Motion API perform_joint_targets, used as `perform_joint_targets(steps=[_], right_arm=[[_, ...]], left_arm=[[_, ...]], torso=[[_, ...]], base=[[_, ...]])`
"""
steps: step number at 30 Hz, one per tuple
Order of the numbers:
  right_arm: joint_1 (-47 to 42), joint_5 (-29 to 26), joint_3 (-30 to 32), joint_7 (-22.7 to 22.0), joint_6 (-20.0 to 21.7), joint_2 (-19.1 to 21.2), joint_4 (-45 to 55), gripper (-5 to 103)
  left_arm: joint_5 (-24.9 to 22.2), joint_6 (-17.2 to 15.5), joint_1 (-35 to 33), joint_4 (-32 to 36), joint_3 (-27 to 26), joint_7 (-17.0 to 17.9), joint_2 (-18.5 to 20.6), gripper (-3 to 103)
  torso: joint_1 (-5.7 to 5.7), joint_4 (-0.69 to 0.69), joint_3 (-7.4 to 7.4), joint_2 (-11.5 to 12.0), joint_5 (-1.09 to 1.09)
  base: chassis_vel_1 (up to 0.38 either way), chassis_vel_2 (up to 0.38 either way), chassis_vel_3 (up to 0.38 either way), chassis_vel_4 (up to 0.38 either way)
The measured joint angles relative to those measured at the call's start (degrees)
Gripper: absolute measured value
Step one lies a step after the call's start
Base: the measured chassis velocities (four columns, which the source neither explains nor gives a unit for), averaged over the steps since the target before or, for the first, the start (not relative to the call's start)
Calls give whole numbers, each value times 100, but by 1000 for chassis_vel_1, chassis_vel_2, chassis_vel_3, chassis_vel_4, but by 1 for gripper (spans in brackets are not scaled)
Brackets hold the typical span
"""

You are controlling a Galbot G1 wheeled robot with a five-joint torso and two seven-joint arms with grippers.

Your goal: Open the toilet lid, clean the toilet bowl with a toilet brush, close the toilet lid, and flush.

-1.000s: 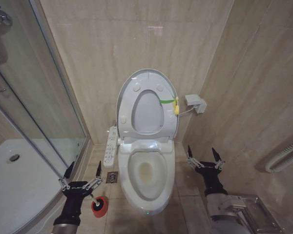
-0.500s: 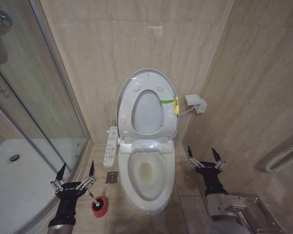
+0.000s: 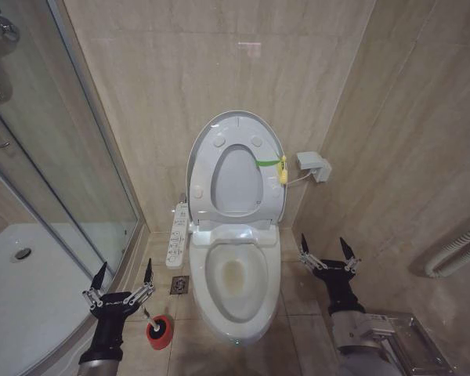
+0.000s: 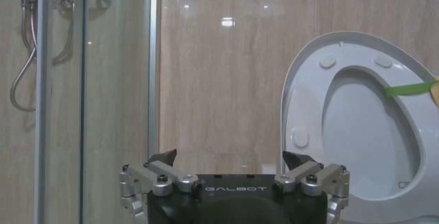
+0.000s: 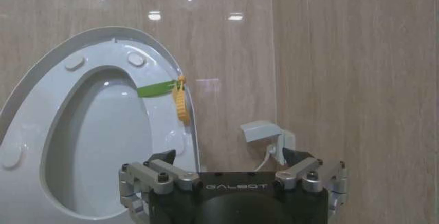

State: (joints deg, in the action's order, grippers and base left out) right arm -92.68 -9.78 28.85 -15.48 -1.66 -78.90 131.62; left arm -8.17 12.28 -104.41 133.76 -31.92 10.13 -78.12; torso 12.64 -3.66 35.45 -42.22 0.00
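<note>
The toilet lid (image 3: 236, 182) stands raised against the back wall, with the seat ring (image 3: 211, 168) folded up against it. Below them the toilet bowl (image 3: 233, 296) is uncovered, with a yellowish stain at its bottom. The toilet brush (image 3: 148, 319) stands in its red cup (image 3: 160, 331) on the floor left of the bowl. My left gripper (image 3: 125, 268) hangs open just above and left of the brush, holding nothing. My right gripper (image 3: 323, 241) is open and empty to the right of the bowl. The left wrist view shows the left gripper (image 4: 230, 156) and lid (image 4: 363, 126); the right wrist view shows the right gripper (image 5: 229, 154) and lid (image 5: 103, 147).
A glass shower screen (image 3: 63, 157) and white shower tray (image 3: 31, 298) close off the left. A control panel (image 3: 176, 235) hangs on the bowl's left side, above a floor drain (image 3: 179, 285). A wall box (image 3: 313, 164) and a ribbed hose (image 3: 454, 254) are on the right wall.
My left gripper has moved left and slightly back, away from the bowl and toward the shower edge, still open. The right arm, brush and lid have not moved.
</note>
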Motion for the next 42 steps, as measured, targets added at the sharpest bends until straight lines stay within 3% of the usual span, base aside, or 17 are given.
perform_joint_targets(steps=[42], right_arm=[[0, 0, 0, 0, 0, 0, 0, 100]], left_arm=[[27, -29, -9, 15, -2, -26, 15, 100]], torso=[[0, 0, 0, 0, 0]], base=[[0, 0, 0, 0]])
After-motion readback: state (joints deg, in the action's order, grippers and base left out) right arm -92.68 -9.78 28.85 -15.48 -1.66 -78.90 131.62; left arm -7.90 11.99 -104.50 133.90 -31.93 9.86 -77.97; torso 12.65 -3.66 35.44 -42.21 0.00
